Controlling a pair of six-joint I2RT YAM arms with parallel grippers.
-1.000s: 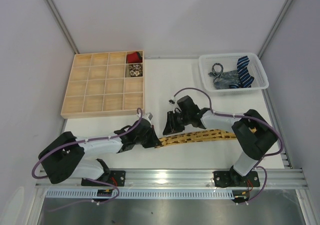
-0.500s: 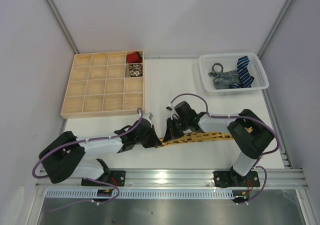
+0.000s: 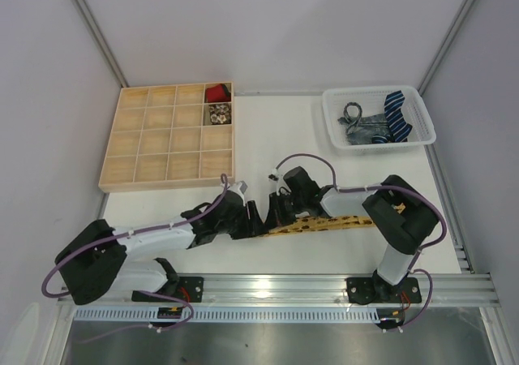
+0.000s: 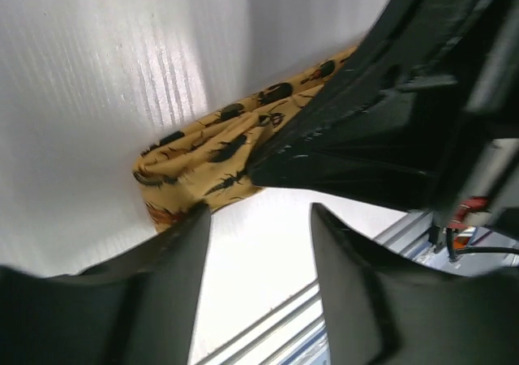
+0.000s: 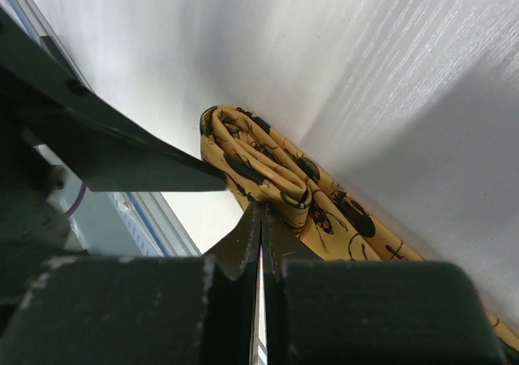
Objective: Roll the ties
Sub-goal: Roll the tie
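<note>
Left fingers [image 4: 357, 300] apart, right fingers [image 5: 240, 255] closed beside one yellow tie [image 5: 268, 166].

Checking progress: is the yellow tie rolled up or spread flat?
Partly rolled. The yellow tie has a small coil at one end; the rest lies flat along the table.

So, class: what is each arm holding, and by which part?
Left gripper: jaws open, nothing held. Right gripper: jaws shut against the rolled end of the yellow tie; whether they pinch fabric cannot be told.
</note>
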